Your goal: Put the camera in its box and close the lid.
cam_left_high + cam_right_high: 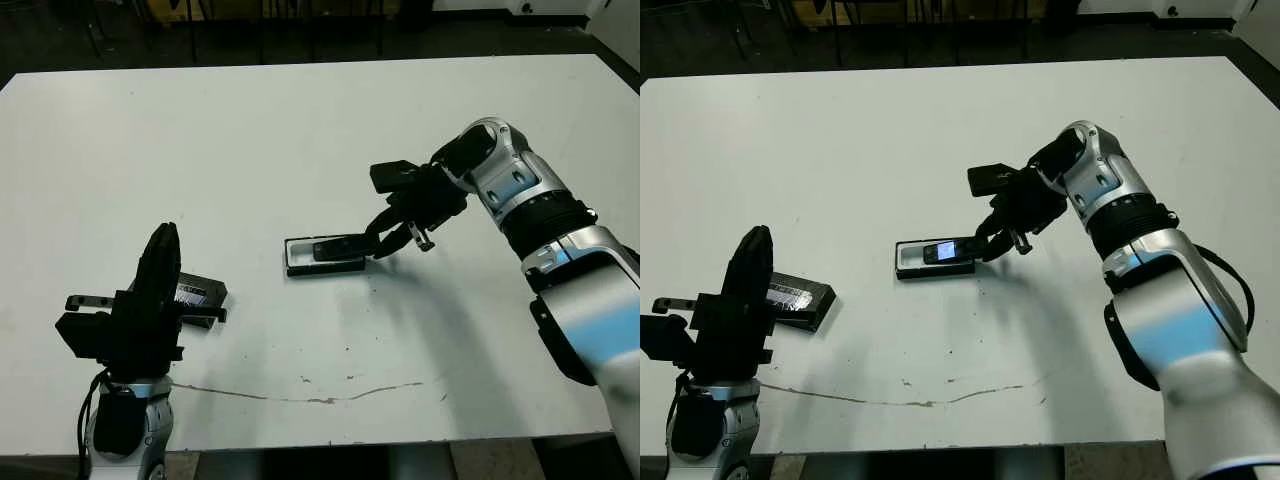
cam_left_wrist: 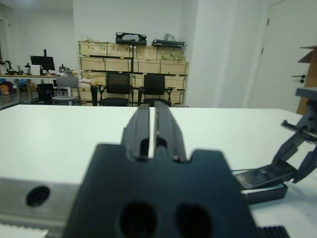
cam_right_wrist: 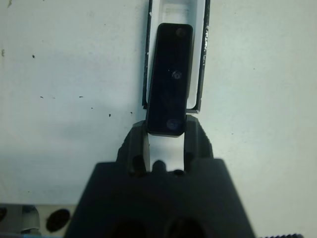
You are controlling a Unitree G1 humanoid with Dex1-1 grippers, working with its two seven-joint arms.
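right wrist view | right hand (image 3: 166, 141) grips camera (image 3: 168, 79) over box (image 3: 203, 49)

We can't see the lid's (image 1: 196, 297) left part, hidden behind left gripper (image 1: 160, 262); box (image 3: 203, 59) far end cut off in right wrist view.

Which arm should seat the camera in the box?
Right. The right gripper already holds the camera by one end, tilted over the box. The left gripper is raised well off to the side, near the lid, fingers together and holding nothing.
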